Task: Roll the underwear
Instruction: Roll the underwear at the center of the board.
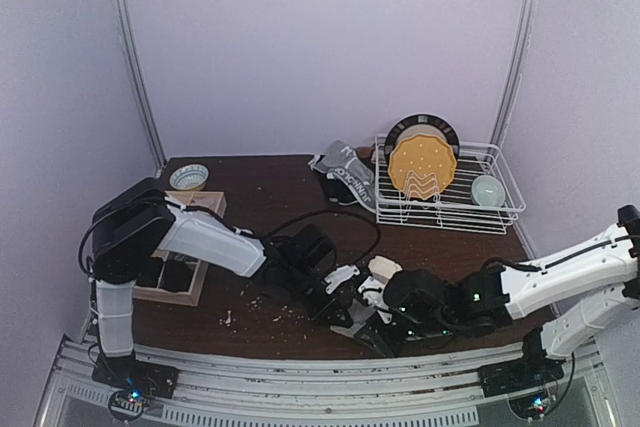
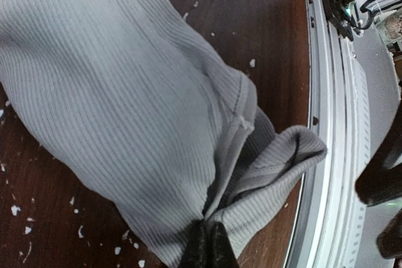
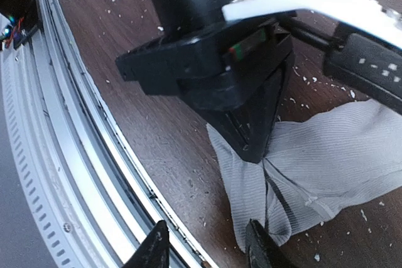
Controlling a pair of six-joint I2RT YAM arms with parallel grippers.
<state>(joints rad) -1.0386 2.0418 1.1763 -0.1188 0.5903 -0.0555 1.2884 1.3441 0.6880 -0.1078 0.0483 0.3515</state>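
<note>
The left end effector (image 2: 209, 248) is clamped shut on a pinched fold of the grey ribbed underwear (image 2: 125, 105). The cloth spreads away from its tips over the dark counter (image 2: 264, 23), close to the metal rail (image 2: 326, 123). The right end effector (image 3: 207, 230) stands parted and holds nothing. One of its fingers (image 3: 259, 246) is at the cloth's corner; whether it touches is unclear.

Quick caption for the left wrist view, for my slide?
Left fingers pinch shut on a fold of the grey ribbed cloth brief lying on the crumb-flecked dark brown wooden table.
</note>
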